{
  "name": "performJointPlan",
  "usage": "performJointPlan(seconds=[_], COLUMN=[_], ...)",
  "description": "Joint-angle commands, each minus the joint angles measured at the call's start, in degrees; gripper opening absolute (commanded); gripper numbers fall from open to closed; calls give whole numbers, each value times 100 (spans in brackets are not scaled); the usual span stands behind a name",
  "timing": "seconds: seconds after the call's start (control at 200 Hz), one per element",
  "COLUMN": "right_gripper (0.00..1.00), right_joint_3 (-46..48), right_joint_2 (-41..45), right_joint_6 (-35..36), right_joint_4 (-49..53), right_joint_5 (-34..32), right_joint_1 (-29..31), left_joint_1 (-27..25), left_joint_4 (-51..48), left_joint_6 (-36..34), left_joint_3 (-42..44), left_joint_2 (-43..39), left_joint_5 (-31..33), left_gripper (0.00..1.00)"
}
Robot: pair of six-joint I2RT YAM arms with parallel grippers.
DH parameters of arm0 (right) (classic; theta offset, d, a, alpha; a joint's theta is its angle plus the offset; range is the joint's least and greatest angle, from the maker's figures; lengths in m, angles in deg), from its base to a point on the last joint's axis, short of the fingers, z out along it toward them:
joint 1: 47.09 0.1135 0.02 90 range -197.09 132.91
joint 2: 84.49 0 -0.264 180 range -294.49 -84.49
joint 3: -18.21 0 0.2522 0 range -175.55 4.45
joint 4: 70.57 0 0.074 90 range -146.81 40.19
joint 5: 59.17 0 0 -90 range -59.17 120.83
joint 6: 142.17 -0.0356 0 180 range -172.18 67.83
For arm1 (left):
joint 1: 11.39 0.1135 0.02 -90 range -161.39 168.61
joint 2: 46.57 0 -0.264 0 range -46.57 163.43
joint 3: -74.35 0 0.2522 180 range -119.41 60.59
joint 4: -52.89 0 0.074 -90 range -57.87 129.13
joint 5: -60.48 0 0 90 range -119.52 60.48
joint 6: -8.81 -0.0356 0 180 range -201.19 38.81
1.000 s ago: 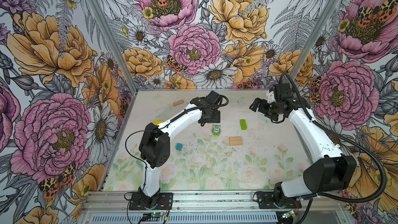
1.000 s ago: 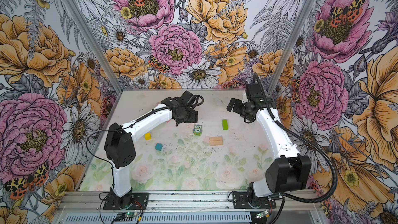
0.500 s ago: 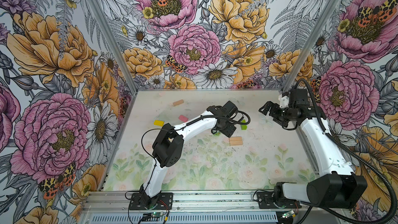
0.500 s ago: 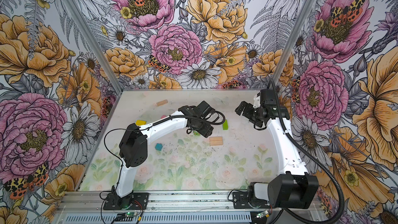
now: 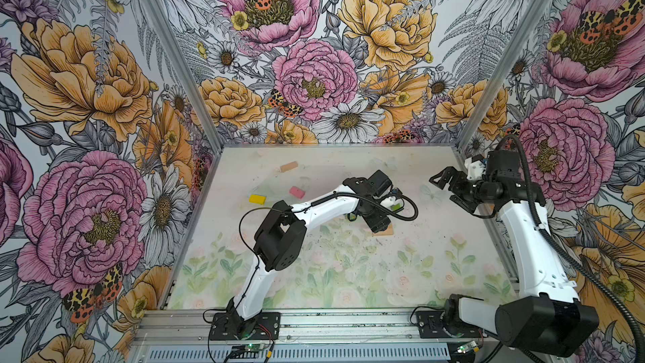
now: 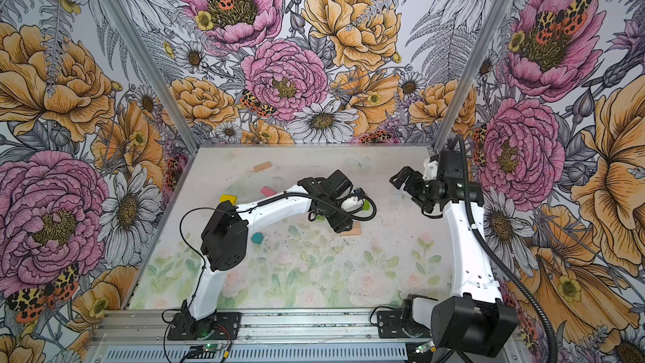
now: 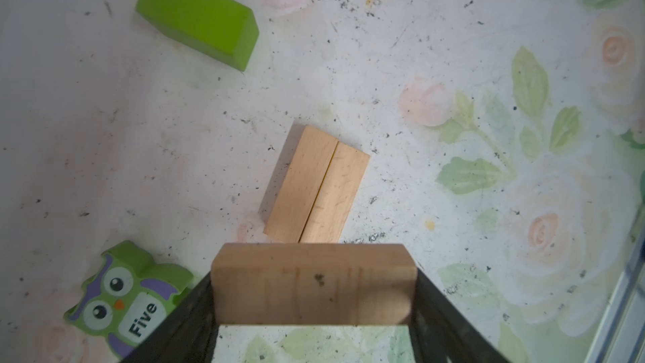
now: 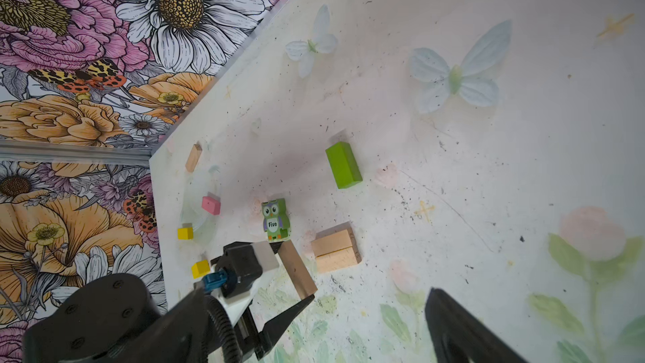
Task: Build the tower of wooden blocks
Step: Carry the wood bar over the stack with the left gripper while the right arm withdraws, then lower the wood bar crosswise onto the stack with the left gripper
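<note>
Bright even light, soft shadows, tan bar (image 7: 314,284) blurred

The left end effector (image 7: 314,295), a tan bar (image 7: 314,274) clamped across its jaws, hung just short of the paired tan bars (image 7: 316,185) on the table (image 7: 453,47). The owl piece (image 7: 125,295) crowded one flank; the lime-green bar (image 7: 199,15) lay beyond, well apart. Open table stretched along the pair's other side.

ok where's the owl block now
In the right wrist view the owl block lies on the table between the pink block and the paired tan bars.
</note>
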Motion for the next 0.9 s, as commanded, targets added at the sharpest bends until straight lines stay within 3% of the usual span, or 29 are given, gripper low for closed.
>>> performJointPlan(seconds=[0.0,0.425,0.891], right_gripper=[100,100,100], right_joint_3=[99,390,294], right_joint_2=[207,455,320], right_joint_6=[-79,-182,-199], right_joint_4=[61,61,61], right_joint_5=[143,274,314], right_joint_1=[-52,-266,-353], left_joint_1=[-108,-175,-170], left_joint_4=[121,116,118], left_joint_6=[-416,-961,-1102], left_joint_3=[-195,-587,-901], left_joint_2=[136,509,855], left_joint_5=[-200,-126,-110], left_gripper=[61,61,61])
